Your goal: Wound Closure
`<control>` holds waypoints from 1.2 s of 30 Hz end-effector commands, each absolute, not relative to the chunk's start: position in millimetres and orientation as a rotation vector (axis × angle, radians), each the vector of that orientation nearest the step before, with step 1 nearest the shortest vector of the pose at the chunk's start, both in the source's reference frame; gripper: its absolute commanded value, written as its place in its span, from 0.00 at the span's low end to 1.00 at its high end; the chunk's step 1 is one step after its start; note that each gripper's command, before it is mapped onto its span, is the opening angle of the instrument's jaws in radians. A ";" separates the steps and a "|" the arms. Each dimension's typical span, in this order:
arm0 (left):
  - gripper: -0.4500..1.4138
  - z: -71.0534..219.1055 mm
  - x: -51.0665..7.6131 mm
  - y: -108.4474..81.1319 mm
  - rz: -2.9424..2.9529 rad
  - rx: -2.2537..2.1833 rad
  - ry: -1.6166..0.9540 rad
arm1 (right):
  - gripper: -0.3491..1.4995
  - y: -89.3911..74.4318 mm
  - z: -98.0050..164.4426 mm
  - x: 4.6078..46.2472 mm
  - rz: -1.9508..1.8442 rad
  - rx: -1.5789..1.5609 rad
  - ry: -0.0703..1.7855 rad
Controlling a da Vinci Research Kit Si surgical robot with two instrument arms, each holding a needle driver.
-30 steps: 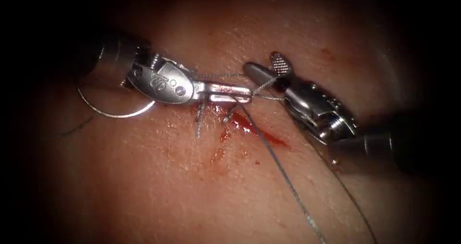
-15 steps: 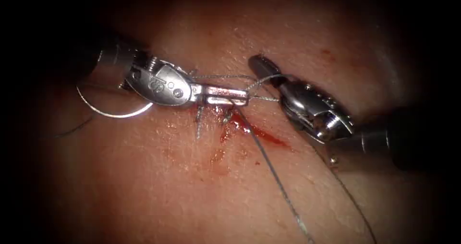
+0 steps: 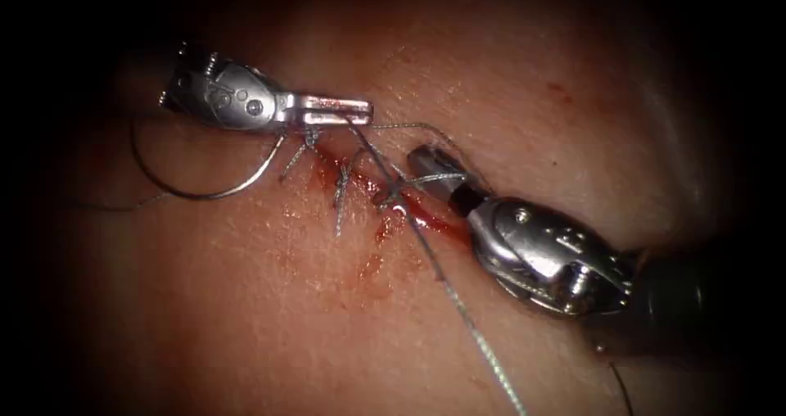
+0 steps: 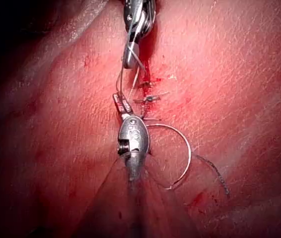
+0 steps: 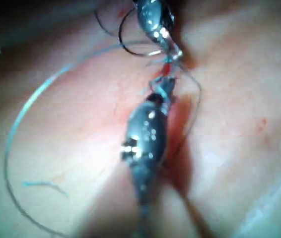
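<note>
Two shut steel grippers, left at ten o'clock and right at four o'clock, are clamped on thin grey thread, which overtightening might snap; the curved needle is left unheld.

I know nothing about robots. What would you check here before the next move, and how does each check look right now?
1. Left end effector has a grip: ok, jaws shut on the thread.
2. Right end effector has a grip: ok, jaws shut on the thread beside the cut.
3. Needle out of the way: ok, it lies free on the tissue left of the cut, held by neither tool and not in the tissue.
4. Finished stitch in place: ok.
5. Thread snug at the cut: cannot tell.
6. Cut dry: not ok, red fluid sits there.
</note>
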State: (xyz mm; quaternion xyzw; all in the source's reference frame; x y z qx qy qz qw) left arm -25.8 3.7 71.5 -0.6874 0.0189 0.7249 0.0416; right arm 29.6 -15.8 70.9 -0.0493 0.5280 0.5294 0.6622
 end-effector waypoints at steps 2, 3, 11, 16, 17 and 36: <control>0.00 72.4 -26.6 4.5 2.218 -2.094 0.055 | 0.00 -17.9 71.6 31.0 1.187 -0.099 1.191; 0.00 72.6 -26.8 4.9 2.217 -2.090 0.058 | 0.00 -18.2 71.8 31.2 1.183 -0.097 1.191; 0.00 73.1 -29.1 11.0 2.215 -2.050 0.061 | 0.00 -20.7 72.8 34.0 1.136 -0.062 1.185; 0.00 72.7 -29.9 14.7 2.202 -2.037 0.073 | 0.00 -21.7 73.2 34.5 1.120 -0.051 1.176; 0.00 72.6 -30.0 15.4 2.199 -2.032 0.074 | 0.00 -21.8 73.3 34.5 1.117 -0.049 1.178; 0.00 75.0 -34.7 22.4 2.209 -1.975 0.166 | 0.00 -24.2 72.8 35.2 1.082 -0.017 1.179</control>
